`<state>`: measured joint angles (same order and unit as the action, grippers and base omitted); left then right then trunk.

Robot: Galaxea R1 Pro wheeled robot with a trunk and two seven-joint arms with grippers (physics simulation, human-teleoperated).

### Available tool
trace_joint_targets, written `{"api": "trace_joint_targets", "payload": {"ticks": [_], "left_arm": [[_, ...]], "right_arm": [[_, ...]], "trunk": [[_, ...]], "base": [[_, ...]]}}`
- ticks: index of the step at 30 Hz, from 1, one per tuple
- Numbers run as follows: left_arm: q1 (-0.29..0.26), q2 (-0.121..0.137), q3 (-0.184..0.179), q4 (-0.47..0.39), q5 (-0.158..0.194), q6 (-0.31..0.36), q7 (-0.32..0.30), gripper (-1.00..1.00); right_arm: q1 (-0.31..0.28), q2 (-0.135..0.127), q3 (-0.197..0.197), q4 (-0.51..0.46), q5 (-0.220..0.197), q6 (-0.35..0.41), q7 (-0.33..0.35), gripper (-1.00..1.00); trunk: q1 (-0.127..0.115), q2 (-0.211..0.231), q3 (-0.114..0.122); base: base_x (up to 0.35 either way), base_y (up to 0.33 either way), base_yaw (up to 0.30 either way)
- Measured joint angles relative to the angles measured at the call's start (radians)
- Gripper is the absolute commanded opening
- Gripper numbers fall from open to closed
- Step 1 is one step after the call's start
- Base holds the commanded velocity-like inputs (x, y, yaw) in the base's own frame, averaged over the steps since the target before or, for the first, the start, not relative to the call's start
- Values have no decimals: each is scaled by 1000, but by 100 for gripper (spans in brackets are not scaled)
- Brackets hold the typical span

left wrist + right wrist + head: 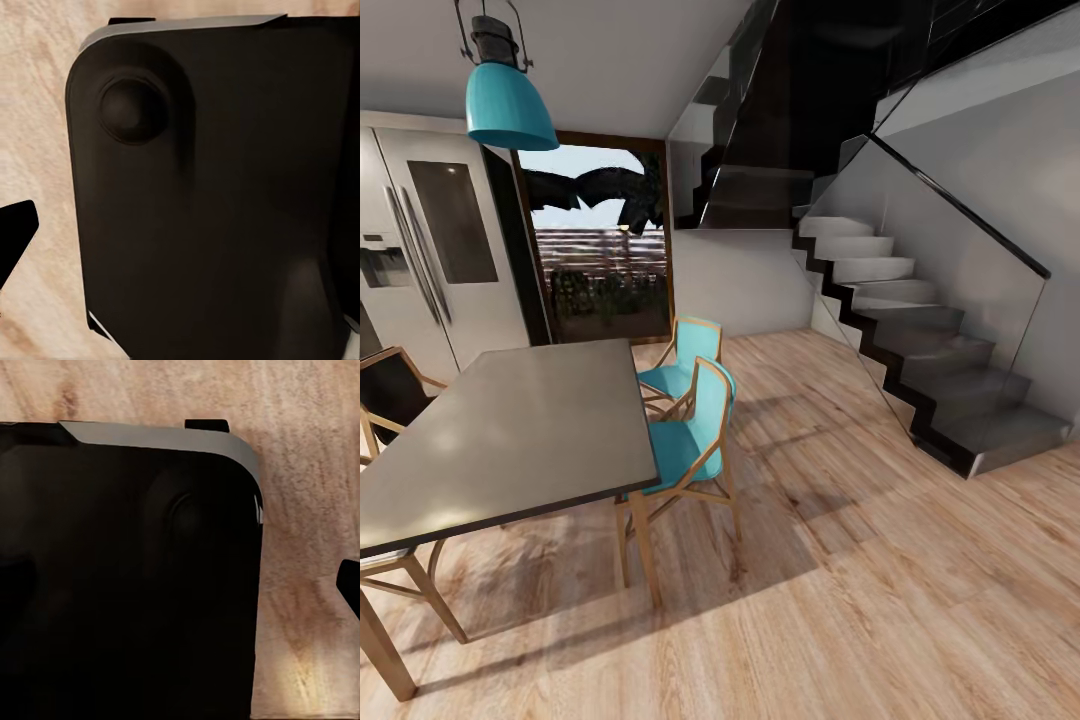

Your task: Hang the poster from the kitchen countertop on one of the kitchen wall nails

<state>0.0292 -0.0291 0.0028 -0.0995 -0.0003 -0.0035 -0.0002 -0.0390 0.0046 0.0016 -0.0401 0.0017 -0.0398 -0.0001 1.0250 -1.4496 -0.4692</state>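
Presently the poster and the kitchen countertop lie outside what can be inspected; the robot appears in transit. Head view records a dark dining tabletop (510, 430), two turquoise chairs (695, 430), a refrigerator (430, 250), a staircase (920, 330) and plank floor (880, 600). Wrist views add dark robot housing (217, 202) over floorboards; claw state cannot be told. Judgement: a framed poster should be light, stiff, scuff-prone; grip the frame edge

Dining table (510, 430) and dark chair (390, 395) cut off at the edge
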Motion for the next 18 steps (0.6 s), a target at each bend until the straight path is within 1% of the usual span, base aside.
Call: {"api": "trace_joint_targets", "payload": {"ticks": [1, 5, 8, 9, 10, 11, 12, 15, 16, 18], "left_arm": [[0, -1, 0, -1, 0, -1, 0, 100], [2, 5, 4, -23, -2, -4, 3, 100], [2, 22, 9, -40, -1, -4, 4, 100], [3, 29, 13, -108, -1, -5, 4, 100], [3, 31, 14, -250, -1, -5, 4, 100], [3, 34, 16, -446, 0, -6, 4, 100], [0, 39, 20, -624, 0, -6, 4, 100], [3, 48, 31, -599, 0, -7, 2, 100], [3, 51, 51, -593, 0, -7, 2, 100], [3, 52, 65, -590, 0, -6, 2, 100]], "right_arm": [[-6, -3, -1, 6, -1, 6, 0, 100], [-29, -12, -5, -17, -5, -17, 1, 100], [-46, -17, -8, -34, -6, -34, 2, 100], [-66, -22, -9, -63, -6, -130, 2, 100], [-68, -26, -9, -219, -6, -135, 3, 100], [-72, -32, -7, -402, -4, -137, 2, 100], [-70, -38, -4, -429, 2, -141, 2, 100], [-66, -41, -1, -436, 6, -144, 1, 100], [-65, -42, 0, -438, 7, -146, 0, 100], [-65, -42, 1, -436, 8, -146, -1, 100]], "trunk": [[0, 0, 0], [0, 0, 0], [0, 0, 0], [0, 0, 0], [0, 0, 0], [0, 0, 0], [0, 0, 0], [0, 0, 0], [0, 0, 0], [0, 0, 0]], "base": [[0, 0, 0], [0, 0, 0], [0, 0, 0], [0, 0, 0], [0, 0, 0], [0, 0, 0], [0, 0, 0], [0, 0, 0], [0, 0, 0], [0, 0, 0]]}}
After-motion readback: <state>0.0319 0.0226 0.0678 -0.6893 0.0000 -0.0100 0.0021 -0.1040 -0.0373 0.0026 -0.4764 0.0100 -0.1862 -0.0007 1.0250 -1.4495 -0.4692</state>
